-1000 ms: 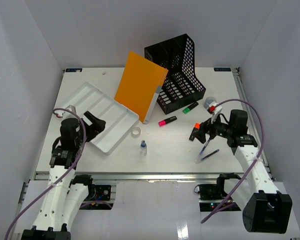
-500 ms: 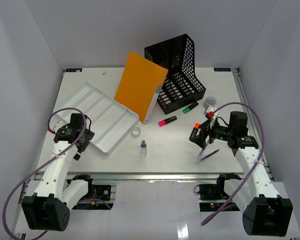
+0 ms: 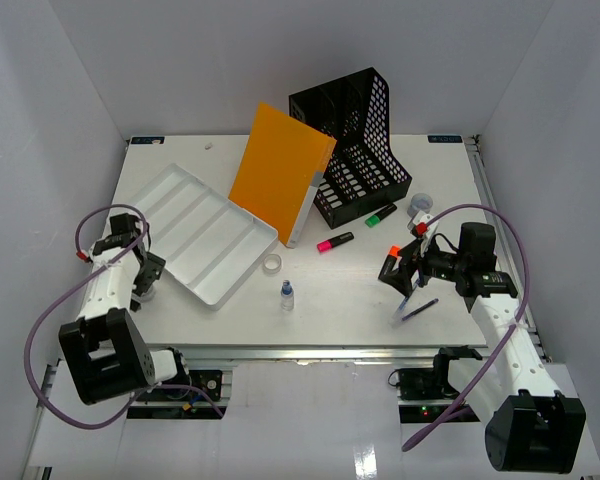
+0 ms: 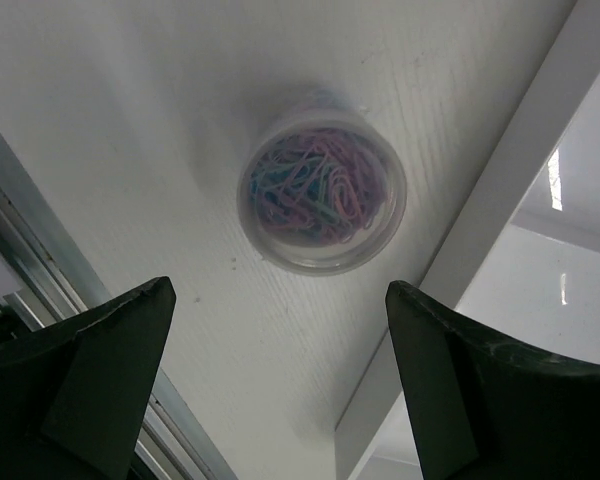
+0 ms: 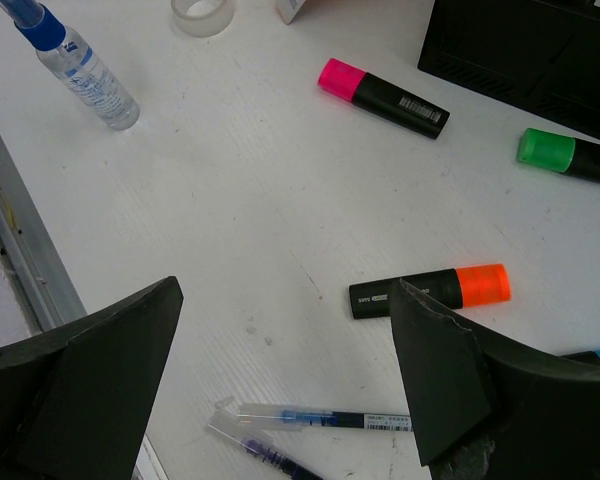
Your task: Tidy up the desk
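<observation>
Bright, even light; soft shadows; wrist blur

On the surface (image 3: pixel 340 290), a tray (image 3: pixel 205 232) lies left, a rack (image 3: pixel 355 140) behind, pens (image 3: pixel 417 308) right, a bottle (image 3: pixel 287 296) in front.

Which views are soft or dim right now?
Left wrist: dim, tub of paper clips slightly soft, casting a faint shadow; right wrist: pink highlighter crisp, near fingers dark and blurred; top external: evenly lit, sharp.

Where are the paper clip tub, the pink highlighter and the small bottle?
paper clip tub (image 4: pixel 322 195): left wrist view, on the clips inside.
pink highlighter (image 5: pixel 385 98): right wrist view, on its black barrel.
small bottle (image 5: pixel 88 78): right wrist view, on its clear body.
</observation>
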### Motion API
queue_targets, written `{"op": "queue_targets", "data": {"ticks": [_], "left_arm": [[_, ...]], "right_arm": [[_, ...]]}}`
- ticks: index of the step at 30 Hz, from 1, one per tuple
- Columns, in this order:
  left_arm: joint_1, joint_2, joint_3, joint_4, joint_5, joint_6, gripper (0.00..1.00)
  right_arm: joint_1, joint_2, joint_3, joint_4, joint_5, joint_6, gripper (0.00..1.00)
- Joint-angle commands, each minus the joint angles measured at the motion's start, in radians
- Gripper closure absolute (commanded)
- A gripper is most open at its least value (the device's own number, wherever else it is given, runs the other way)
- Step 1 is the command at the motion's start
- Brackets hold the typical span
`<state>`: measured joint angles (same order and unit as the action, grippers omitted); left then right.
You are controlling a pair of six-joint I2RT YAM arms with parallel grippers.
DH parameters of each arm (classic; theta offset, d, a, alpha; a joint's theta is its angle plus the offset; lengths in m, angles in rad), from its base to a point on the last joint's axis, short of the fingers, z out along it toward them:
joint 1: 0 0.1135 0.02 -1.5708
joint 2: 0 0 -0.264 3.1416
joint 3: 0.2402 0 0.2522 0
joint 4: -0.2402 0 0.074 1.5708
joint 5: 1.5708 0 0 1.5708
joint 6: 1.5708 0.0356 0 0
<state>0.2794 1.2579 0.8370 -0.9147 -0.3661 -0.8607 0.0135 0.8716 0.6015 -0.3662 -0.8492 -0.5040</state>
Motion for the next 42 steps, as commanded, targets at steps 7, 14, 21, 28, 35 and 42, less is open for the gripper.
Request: {"op": "queue_targets", "data": {"ticks": [7,14,21,28,35,42], "left_arm": [[0.063,0.211,0.137,0.112,0.002,0.134,0.02],[0.075,0.282,0.164,0.123,-0.013,0.117,0.16],[0.076,0.236,0.161,0.132,-0.035,0.122,0.53],[0.076,0.116,0.176,0.135,0.0,0.159,0.76],[0.075,-0.048,0.278,0.222,0.186,0.257,1.0],[0.067,0.238,0.468,0.419,0.536,0.292,1.0]], "right_arm": [[-0.001,0.008,0.036,-0.008,-0.008,0.0,0.1],[-0.001,0.024,0.03,-0.007,-0.002,-0.006,0.1],[-0.003,0.05,0.027,-0.002,0.006,-0.007,0.1],[-0.036,0.054,0.027,-0.004,0.013,-0.011,0.1],[-0.037,0.053,0.024,0.0,0.0,-0.013,0.1],[-0.037,0.055,0.021,0.0,-0.001,-0.013,0.1]]}}
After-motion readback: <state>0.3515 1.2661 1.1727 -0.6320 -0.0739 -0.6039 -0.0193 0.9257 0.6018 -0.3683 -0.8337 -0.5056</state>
